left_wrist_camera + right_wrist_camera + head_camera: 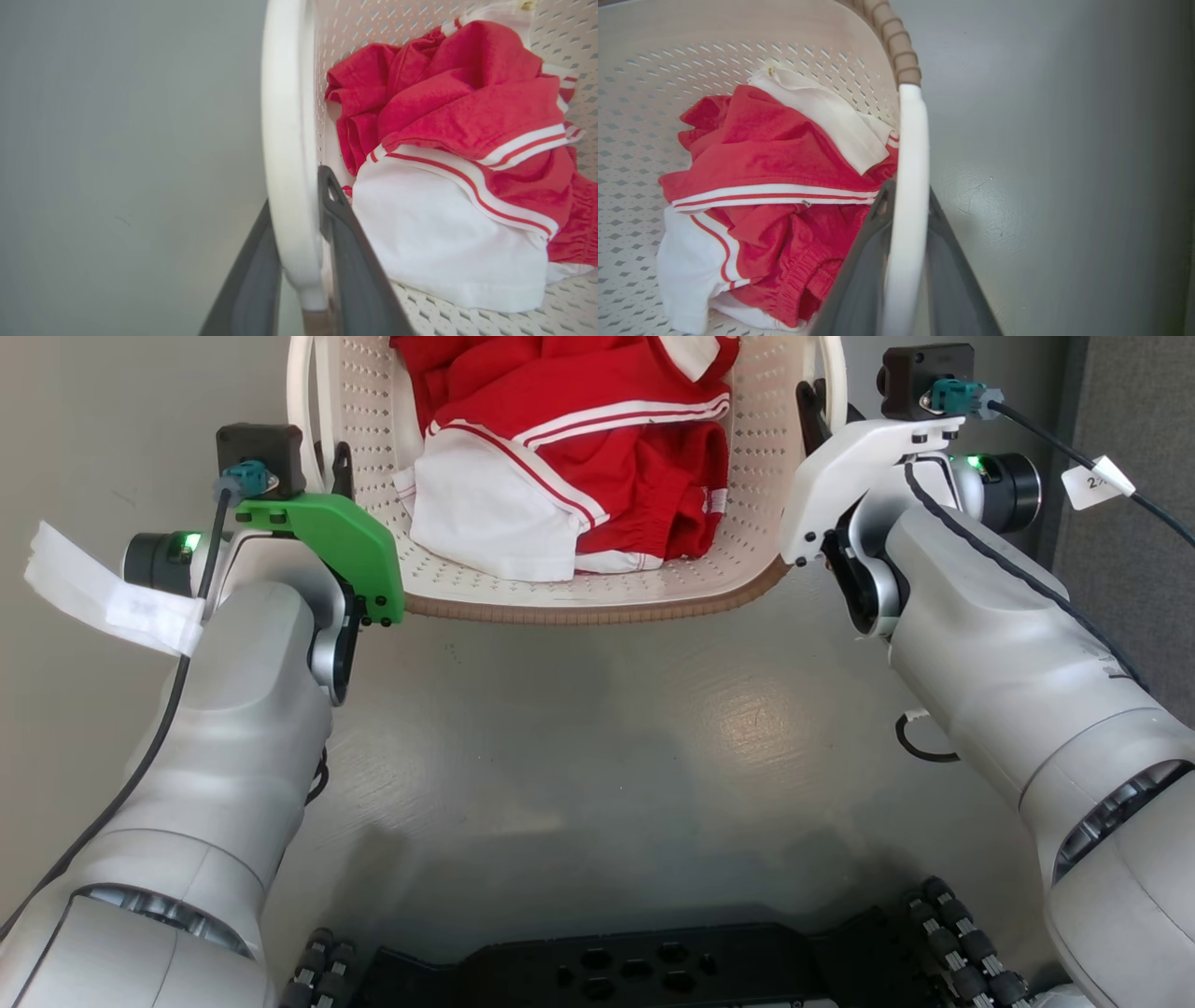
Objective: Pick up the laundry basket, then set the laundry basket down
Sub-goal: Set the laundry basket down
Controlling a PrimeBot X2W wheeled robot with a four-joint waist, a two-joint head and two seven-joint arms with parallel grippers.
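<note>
One laundry basket (373, 439), front centre between the two arms, over the grey floor (597, 737); can't tell if it's resting there or lifted. It has two white side handles, both gripped. Left end effector (299, 191) is pinching the left handle (285, 140), with one dark finger outside the loop and one inside against the perforated wall. Right end effector (908, 191) is doing the same on the right handle (913, 140), its two fingers straddling the white bar. Brown woven-look rim (597, 609) runs along the near edge. Contents: one heap of clothing (579, 448), red with white stripes plus white panels, lying against the near wall; the number of garments can't be made out.
</note>
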